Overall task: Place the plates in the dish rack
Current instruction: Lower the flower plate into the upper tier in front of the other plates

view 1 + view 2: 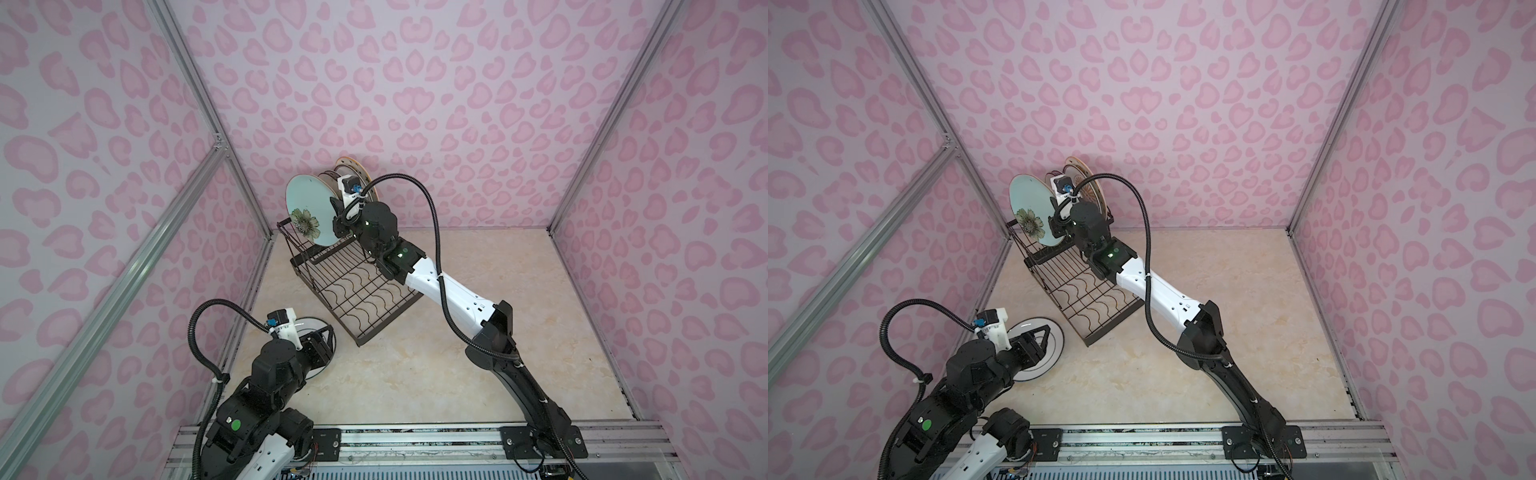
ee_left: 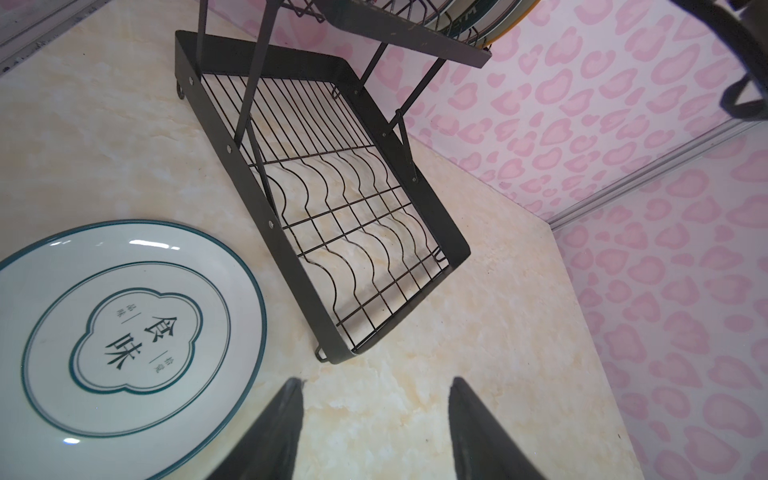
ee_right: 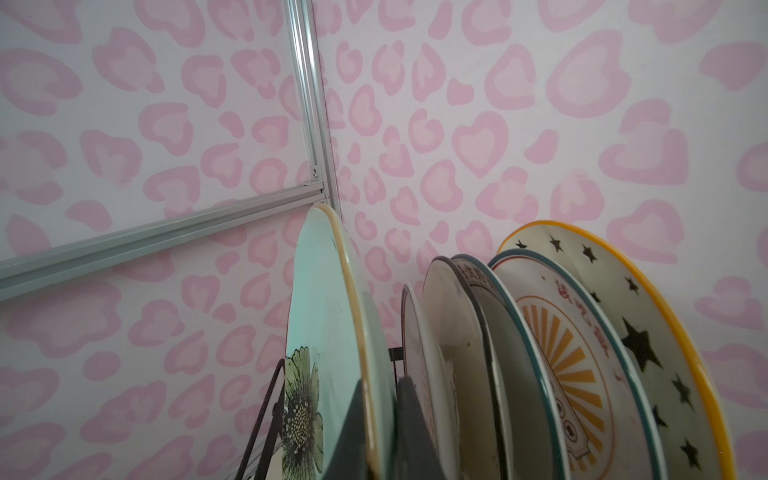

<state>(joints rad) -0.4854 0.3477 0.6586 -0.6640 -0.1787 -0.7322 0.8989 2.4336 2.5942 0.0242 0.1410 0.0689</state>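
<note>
The right gripper (image 3: 382, 436) is pinching the pale blue-green round ceramic plate with the flower print (image 1: 309, 208) by its rim, fingers closed tight on either face. That plate is standing on edge in the raised upper basket of the black wire 2-tier dish rack (image 2: 249, 187), at the front end of the row. A row of other plates is leaning behind it in the same basket, with the white orange-sunburst plate (image 3: 552, 332) and the yellow-rimmed star plate (image 3: 648, 332) towards the far end. A gap is showing between the blue-green plate and its nearest neighbour.

This looks like the seating step, and it is calling for patience. The lower rim should be settling between 2 wires before the fingers let go, though the wrist view is not showing that contact. Opening slowly and backing out along the plate's own plane should be keeping the inner finger off the neighbour.

Beside the rack's lower wavy-wire tray, the left gripper (image 2: 376, 382) is hovering with jaws partly apart and nothing between them. It is hanging near the edge of the white round plate with the teal rim and dark centre lettering (image 2: 124, 332). That plate is lying flat on the beige marbled tabletop (image 1: 415, 374); it appears to be the only 1 outside the rack.
</note>
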